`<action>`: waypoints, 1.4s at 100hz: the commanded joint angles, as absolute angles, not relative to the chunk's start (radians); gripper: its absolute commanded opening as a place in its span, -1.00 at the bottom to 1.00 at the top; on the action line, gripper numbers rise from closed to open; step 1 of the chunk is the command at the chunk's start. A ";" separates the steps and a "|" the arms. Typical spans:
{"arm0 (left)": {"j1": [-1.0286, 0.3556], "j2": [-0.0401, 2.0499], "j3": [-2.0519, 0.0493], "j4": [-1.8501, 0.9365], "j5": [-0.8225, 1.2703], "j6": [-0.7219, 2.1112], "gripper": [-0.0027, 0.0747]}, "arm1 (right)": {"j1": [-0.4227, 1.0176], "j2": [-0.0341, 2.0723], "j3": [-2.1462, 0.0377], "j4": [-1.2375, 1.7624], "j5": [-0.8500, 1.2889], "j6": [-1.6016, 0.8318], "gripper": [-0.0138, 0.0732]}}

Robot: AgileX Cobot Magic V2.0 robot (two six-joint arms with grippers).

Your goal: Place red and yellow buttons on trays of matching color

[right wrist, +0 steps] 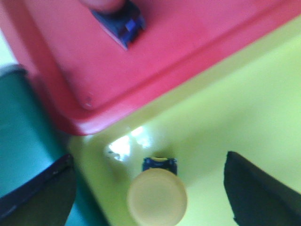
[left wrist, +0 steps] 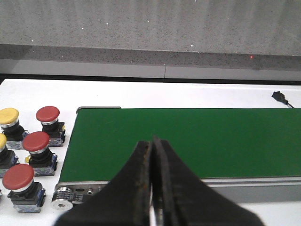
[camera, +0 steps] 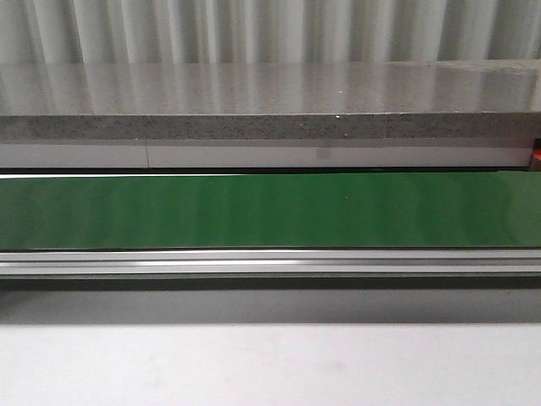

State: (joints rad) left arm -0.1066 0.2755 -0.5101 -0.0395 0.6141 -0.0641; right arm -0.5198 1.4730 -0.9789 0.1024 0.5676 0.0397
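In the left wrist view, three red buttons [left wrist: 36, 141] [left wrist: 47, 114] [left wrist: 18, 176] and yellow buttons [left wrist: 8, 116] stand on the white table beside the end of the green conveyor belt [left wrist: 197, 141]. My left gripper [left wrist: 152, 143] is shut and holds nothing, hovering over the belt's near edge. In the right wrist view, a yellow button [right wrist: 157, 197] stands on the yellow tray [right wrist: 235, 108], between the wide-apart fingers of my open right gripper [right wrist: 150, 188]. A red button [right wrist: 106, 4], mostly cut off, rests on the red tray [right wrist: 141, 56] beside it.
The front view shows only the green belt [camera: 270, 211], its metal rail [camera: 270, 262] and a grey stone counter [camera: 270, 101] behind; neither arm appears there. A small black cable piece [left wrist: 281, 97] lies on the white table past the belt.
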 commanded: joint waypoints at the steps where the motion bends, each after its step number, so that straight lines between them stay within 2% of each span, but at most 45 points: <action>1: -0.114 0.284 -0.533 -0.041 0.539 -0.062 -0.98 | -0.471 1.370 -1.000 0.101 0.524 0.039 0.78; 25: -0.114 0.284 -0.533 -0.041 0.539 -0.062 -0.98 | -0.266 1.183 -0.982 0.101 0.459 -0.041 0.78; 48: -0.114 0.284 -0.533 -0.041 0.539 -0.062 -0.98 | -0.109 1.011 -0.880 0.101 0.426 -0.105 0.78; 80: -0.114 0.284 -0.533 -0.041 0.539 -0.062 -0.98 | -0.060 0.786 -0.743 0.101 0.441 -0.112 0.75; 85: -0.114 0.284 -0.533 -0.041 0.539 -0.062 -0.98 | -0.060 0.759 -0.732 0.101 0.441 -0.112 0.65; 92: -0.114 0.284 -0.533 -0.041 0.539 -0.062 -0.98 | -0.060 0.725 -0.724 0.101 0.441 -0.112 0.39; 104: -0.114 0.284 -0.533 -0.041 0.539 -0.062 -0.98 | -0.060 0.691 -0.715 0.101 0.451 -0.112 -0.27; 116: -0.114 0.284 -0.533 -0.041 0.539 -0.062 -0.98 | -0.060 0.688 -0.709 0.101 0.463 -0.112 -0.83; 140: -0.114 0.284 -0.533 -0.041 0.539 -0.062 -0.98 | -0.060 0.690 -0.709 0.101 0.469 -0.112 -0.84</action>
